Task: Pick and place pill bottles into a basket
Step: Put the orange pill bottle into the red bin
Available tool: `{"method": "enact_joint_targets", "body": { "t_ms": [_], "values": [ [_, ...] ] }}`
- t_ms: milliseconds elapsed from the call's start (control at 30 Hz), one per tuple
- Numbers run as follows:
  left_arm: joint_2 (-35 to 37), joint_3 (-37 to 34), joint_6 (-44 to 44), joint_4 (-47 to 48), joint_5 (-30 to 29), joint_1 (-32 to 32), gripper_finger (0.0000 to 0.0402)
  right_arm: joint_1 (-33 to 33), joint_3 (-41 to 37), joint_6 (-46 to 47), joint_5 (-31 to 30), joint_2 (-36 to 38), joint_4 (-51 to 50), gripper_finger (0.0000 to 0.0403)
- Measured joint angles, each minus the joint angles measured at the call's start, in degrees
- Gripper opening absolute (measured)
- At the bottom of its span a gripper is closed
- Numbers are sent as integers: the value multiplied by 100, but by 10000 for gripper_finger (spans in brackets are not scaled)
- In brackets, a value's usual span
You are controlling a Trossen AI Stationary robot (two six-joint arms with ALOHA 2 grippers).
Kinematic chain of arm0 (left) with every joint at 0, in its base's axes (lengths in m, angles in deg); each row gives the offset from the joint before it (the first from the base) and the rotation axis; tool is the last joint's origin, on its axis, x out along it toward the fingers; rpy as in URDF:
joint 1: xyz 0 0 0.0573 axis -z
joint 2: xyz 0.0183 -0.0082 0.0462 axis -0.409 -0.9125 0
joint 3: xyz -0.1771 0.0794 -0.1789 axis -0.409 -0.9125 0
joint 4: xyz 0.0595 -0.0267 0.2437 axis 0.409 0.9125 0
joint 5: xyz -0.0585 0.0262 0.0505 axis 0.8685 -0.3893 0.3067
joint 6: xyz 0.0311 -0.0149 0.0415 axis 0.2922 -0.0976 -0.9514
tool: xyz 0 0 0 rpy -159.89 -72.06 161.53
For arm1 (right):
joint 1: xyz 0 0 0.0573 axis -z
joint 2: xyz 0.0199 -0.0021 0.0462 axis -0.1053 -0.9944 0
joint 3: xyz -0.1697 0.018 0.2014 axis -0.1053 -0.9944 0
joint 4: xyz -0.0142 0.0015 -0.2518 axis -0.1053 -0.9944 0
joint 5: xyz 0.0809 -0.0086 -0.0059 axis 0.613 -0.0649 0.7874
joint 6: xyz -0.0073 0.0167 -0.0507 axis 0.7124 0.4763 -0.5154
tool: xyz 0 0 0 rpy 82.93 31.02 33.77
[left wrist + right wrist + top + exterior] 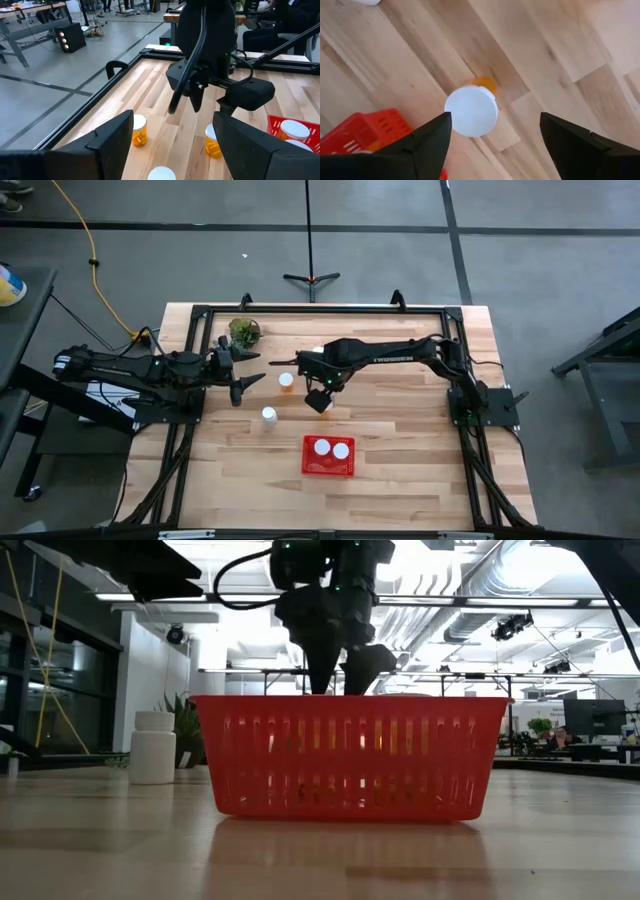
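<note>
**Right gripper poised over a standing bottle, two already in the basket**

Nearest the table's front edge sits the red basket (328,457), with two white caps showing inside it from above; the low view gives only its perforated wall (350,765) and hides what lies within, so the count rests on the high and left wrist views. Just beyond the basket the right gripper (322,401) hangs with its fingers spread wide and nothing between them; its wrist camera looks straight down on a white-capped pill bottle (471,110) standing upright between the fingers (427,142), which do not touch it, a placing that suits, I judge, a straight descent and a grip on the cap or body. To the left stands another bottle (268,416), which the low view shows as a pale shape (152,747) beside the basket; farther back is a third (286,380). The left gripper (240,370) waits at the left side, fingers apart and empty, near the small green plant (243,332); its wrist view shows the orange bodies of bottles that from above are only caps.
</note>
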Motion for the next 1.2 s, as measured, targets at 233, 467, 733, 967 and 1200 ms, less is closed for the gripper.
{"method": "enact_joint_targets", "body": {
  "t_ms": [233, 467, 733, 967, 1200],
  "values": [
    [0, 0, 2, 0, 0, 0, 308, -38, 2, 22, 118, -149, 31, 338],
    [-2, 2, 22, 48, 2, 0, 308, -104, 2, 30, 209, -468, 48, 357],
    [-2, 2, 61, 51, 4, 0, 308, -129, 2, 120, 252, -651, 385, 358],
    [0, 2, 127, 94, 5, 1, 308, -162, 2, 176, 208, -647, 517, 355],
    [-2, 2, 128, 94, 4, 0, 308, -252, 7, 261, 253, -768, 433, 328]
  ]
}}
